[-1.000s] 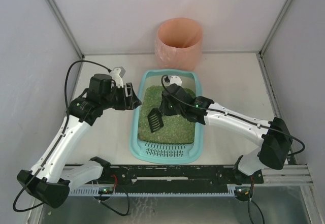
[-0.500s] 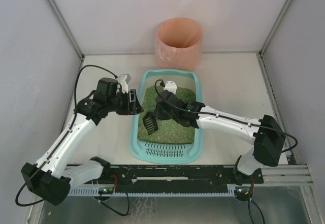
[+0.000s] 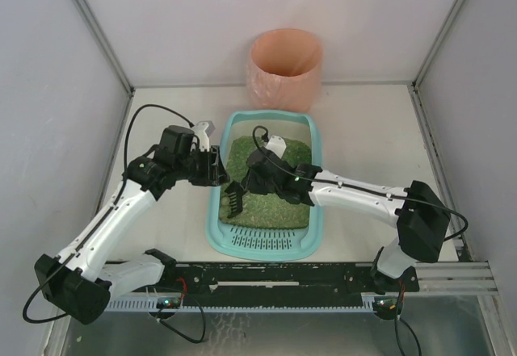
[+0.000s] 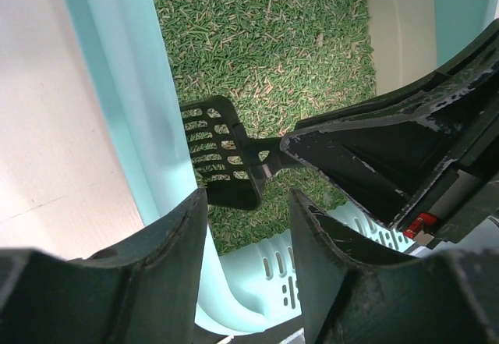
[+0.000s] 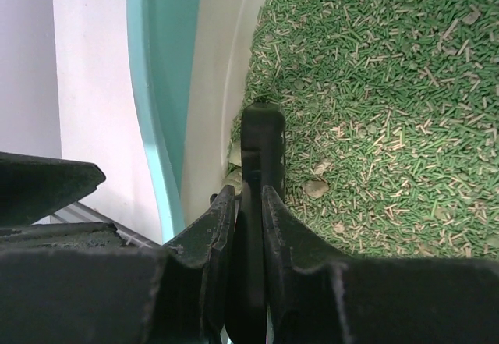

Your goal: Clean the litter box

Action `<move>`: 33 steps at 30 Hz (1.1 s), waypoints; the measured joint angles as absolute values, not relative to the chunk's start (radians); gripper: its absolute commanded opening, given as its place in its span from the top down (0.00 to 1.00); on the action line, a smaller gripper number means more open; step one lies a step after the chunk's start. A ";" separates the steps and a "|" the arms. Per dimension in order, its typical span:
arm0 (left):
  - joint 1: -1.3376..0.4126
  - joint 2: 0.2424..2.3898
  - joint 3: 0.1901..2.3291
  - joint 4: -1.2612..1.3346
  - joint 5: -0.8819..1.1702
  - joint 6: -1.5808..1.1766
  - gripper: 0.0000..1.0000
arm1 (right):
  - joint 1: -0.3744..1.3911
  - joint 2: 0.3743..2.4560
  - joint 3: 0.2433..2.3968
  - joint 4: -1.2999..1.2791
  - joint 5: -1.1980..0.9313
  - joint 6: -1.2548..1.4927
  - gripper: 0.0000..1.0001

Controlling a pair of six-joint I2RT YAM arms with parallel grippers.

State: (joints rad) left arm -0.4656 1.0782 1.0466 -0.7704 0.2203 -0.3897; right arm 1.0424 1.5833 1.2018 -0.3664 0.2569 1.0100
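**Step: scooping along the box's left wall**

Litter box sits on the desk between my arms. My right jaws are clamped on the scoop, its blade in the granules by the left wall, forearm stretched low across the box. My left jaws are apart, hovering above that wall's rim. Next, I judge: pinch the rim, then drag and lift.

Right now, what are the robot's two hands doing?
Left gripper: open, jaws above the wall of the litter box.
Right gripper: shut on the black scoop.
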 measured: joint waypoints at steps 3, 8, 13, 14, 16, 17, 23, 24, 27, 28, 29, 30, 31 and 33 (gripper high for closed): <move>-0.467 1.078 1.047 -0.770 0.219 -0.389 0.51 | 1.047 1.589 1.191 -0.351 0.257 1.047 1.00; -0.468 1.078 1.047 -0.772 0.211 -0.389 0.51 | 1.049 1.555 1.110 -0.291 0.275 1.094 1.00; -0.469 1.078 1.051 -0.775 0.189 -0.381 0.50 | 1.050 1.478 0.967 -0.196 0.280 1.149 1.00; -0.469 1.079 1.053 -0.776 0.185 -0.381 0.49 | 1.050 1.465 0.948 -0.182 0.280 1.154 1.00; -0.469 1.082 1.063 -0.783 0.178 -0.376 0.48 | 1.048 1.443 0.917 -0.157 0.279 1.161 1.00; -0.469 1.084 1.073 -0.789 0.174 -0.373 0.48 | 1.047 1.434 0.905 -0.148 0.279 1.163 1.00; -0.469 1.089 1.130 -0.790 0.150 -0.365 0.46 | 1.021 1.406 0.858 -0.097 0.276 1.172 1.00; -0.469 1.089 1.135 -0.791 0.147 -0.363 0.45 | 1.017 1.406 0.857 -0.092 0.276 1.171 1.00; -0.469 1.089 1.151 -0.796 0.132 -0.359 0.44 | 1.001 1.402 0.857 -0.083 0.274 1.171 1.00; -0.469 1.089 1.156 -0.797 0.128 -0.356 0.44 | 0.994 1.399 0.857 -0.082 0.273 1.169 1.00; -0.469 1.088 1.161 -0.800 0.125 -0.355 0.43 | 0.986 1.395 0.857 -0.081 0.271 1.167 1.00; -0.466 1.088 1.169 -0.805 0.118 -0.355 0.43 | 0.974 1.387 0.856 -0.079 0.268 1.163 1.00; -0.465 1.088 1.176 -0.809 0.113 -0.356 0.43 | 0.963 1.378 0.854 -0.078 0.263 1.161 1.00; -0.459 1.087 1.191 -0.815 0.105 -0.355 0.43 | 0.939 1.352 0.844 -0.072 0.251 1.156 1.00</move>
